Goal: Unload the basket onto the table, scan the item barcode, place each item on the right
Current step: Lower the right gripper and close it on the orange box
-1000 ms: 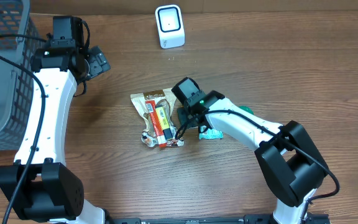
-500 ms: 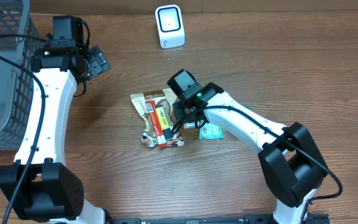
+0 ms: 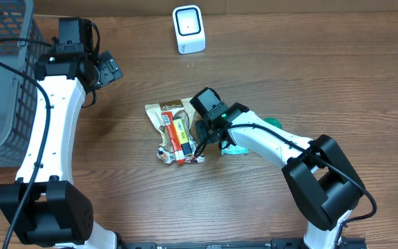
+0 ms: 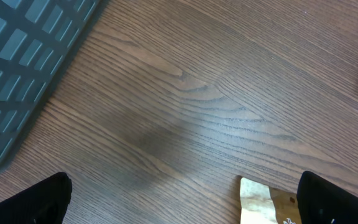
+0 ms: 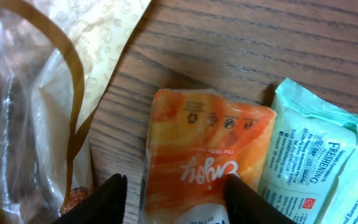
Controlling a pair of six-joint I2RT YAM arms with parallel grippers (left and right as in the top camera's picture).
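Pickup looks like the step in hand. The right pincer sits low over the orange foil sachet, its jaws apart and straddling the packet. The right-hand jaw overlaps one edge, while a sliver of wood shows beside the other, so nothing is pinched yet. The sachet lies flat on the brown wooden tabletop at the centre of the overhead frame, between a clear brown-trimmed snack bag and a teal wipes packet that touches its side.

To do this well, centre the jaws on the sachet alone, press down enough to catch its thin edges, then close gently so the teal neighbour stays behind. Afterwards the printed code must face the white box-shaped scanner at top centre. The left pincer hangs wide open, holding nothing, at upper left.
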